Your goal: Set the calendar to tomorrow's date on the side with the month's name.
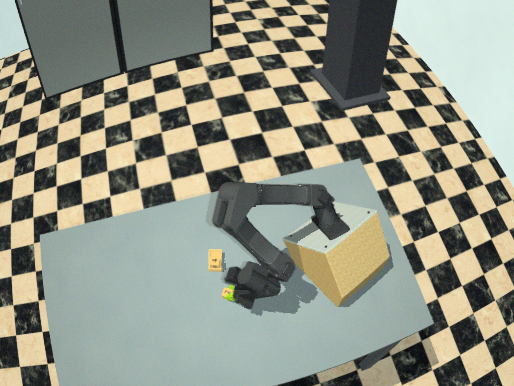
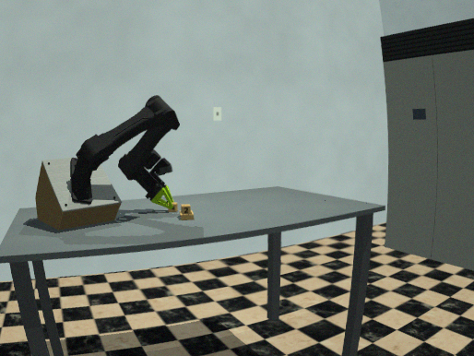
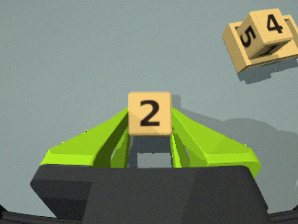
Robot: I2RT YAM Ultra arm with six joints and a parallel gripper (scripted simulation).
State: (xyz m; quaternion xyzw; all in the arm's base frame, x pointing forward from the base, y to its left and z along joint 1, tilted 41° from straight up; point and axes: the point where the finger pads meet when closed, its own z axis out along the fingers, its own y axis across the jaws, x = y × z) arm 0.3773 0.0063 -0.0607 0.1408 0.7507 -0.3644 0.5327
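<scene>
The gripper (image 3: 149, 137) is clamped on a cube (image 3: 149, 113), green fingers pressed to its left and right sides, the face marked 2 turned toward the wrist camera. In the top view this cube (image 1: 228, 291) sits low near the middle of the table (image 1: 125, 320), closer to the front edge than the back.

To do this grasp well, I judge the fingers should stay square to the faces and grip mid-height, so the cube does not twist when lifted and the wanted digit can be turned upright.

The second cube (image 3: 261, 40), showing 5 and 4, lies just beyond, toward the back edge, apart from the first. The tray is visible in the wrist view, with the second cube in it.

The arm (image 2: 124, 134) rises from a slanted wooden base (image 1: 345, 265) near the right edge, folds at a high elbow, and pitches the wrist steeply down to the tabletop.
</scene>
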